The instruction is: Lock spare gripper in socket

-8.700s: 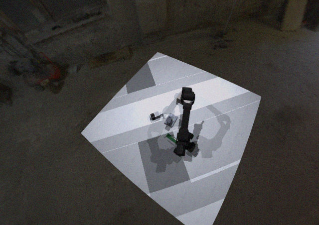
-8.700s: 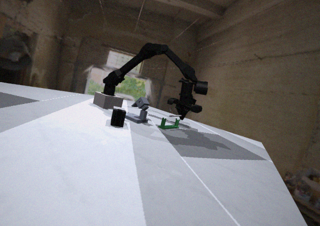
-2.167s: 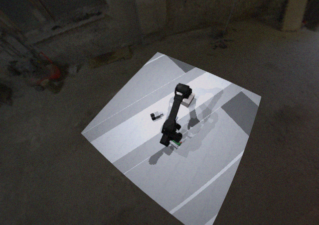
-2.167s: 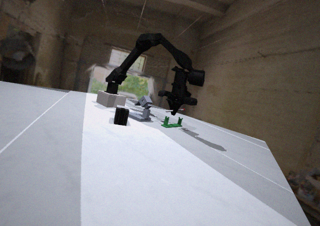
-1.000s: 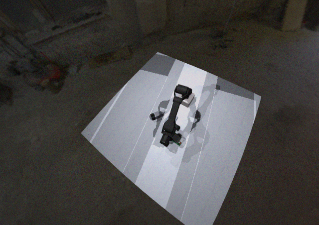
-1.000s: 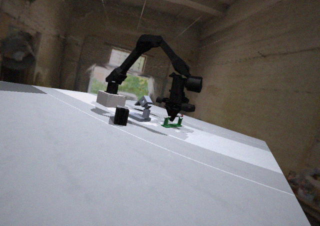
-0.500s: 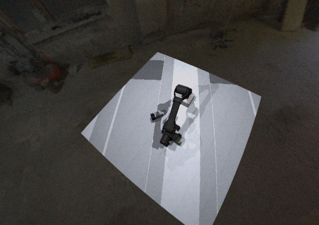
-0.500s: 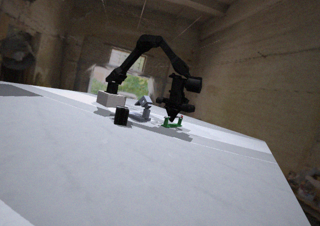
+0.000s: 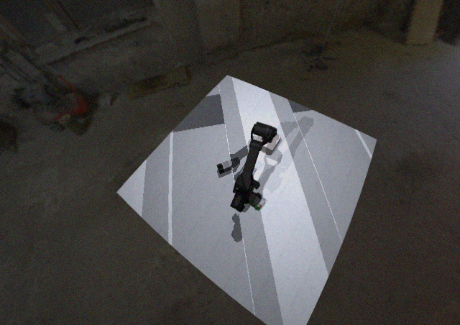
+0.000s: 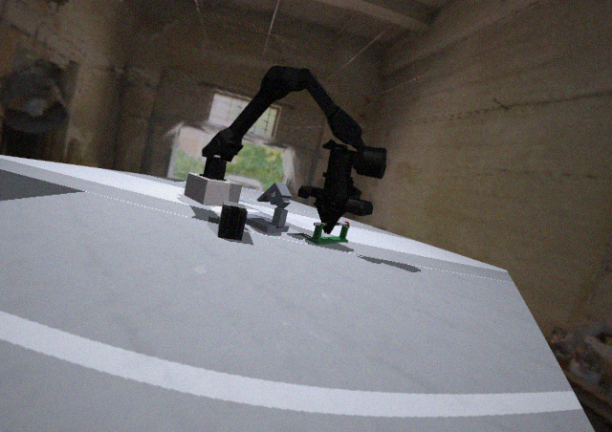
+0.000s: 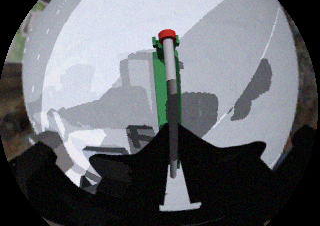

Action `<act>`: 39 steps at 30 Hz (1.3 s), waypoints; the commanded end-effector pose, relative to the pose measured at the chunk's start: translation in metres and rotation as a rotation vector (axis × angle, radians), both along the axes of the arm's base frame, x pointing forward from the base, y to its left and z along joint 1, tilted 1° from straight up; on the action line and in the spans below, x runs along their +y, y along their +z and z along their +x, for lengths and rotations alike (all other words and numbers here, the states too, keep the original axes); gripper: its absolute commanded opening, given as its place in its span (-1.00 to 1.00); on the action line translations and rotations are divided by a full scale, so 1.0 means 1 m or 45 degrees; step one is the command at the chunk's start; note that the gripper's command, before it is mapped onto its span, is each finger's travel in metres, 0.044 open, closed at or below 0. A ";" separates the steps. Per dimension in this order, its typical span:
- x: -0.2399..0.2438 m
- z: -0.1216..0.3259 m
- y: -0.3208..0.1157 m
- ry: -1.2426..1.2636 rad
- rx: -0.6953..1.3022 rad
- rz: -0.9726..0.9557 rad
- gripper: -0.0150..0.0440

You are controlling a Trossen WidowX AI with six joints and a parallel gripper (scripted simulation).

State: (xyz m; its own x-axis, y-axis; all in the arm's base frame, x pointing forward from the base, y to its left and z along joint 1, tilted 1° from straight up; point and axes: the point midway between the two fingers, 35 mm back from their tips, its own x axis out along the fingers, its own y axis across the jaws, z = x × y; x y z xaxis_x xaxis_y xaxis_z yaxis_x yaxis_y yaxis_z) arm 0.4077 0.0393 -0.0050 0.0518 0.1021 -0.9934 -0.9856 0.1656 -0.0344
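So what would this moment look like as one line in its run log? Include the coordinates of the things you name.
gripper [image 10: 328, 229] [image 11: 171, 126]: shut on lock pin [image 10: 346, 224] [image 11: 170, 61] | pin: lying across green stand [image 10: 328, 240] [image 11: 160, 86] | spare gripper [image 9: 225, 166] [image 10: 231, 221]: undocked

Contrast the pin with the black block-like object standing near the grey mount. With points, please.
The pin [image 11: 170, 63] is slender; the black object [image 9: 225, 166] [image 10: 231, 221] is chunky. The pin is pale with a red head, the object mostly dark. The pin lies level across the green cradle [image 10: 330, 240] [image 11: 159, 86], gripped by the hand [image 10: 328, 228] [image 11: 171, 126]; the object sits ungripped on the table.
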 end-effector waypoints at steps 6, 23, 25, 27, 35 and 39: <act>0.000 0.000 0.000 0.000 0.000 0.000 0.04; 0.000 -0.004 0.028 0.001 0.019 -0.001 1.00; 0.000 -0.004 0.033 0.001 0.021 -0.001 1.00; 0.000 -0.005 0.038 0.001 0.023 -0.001 1.00; 0.000 -0.006 0.058 0.002 0.033 -0.002 1.00; 0.000 -0.007 0.068 0.002 0.037 -0.002 1.00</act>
State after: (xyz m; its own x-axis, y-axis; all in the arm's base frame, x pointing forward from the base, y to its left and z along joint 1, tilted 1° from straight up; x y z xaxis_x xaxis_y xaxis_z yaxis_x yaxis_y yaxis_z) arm 0.4011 0.0395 0.0543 0.0209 0.1004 -0.9947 -0.9865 0.1640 -0.0042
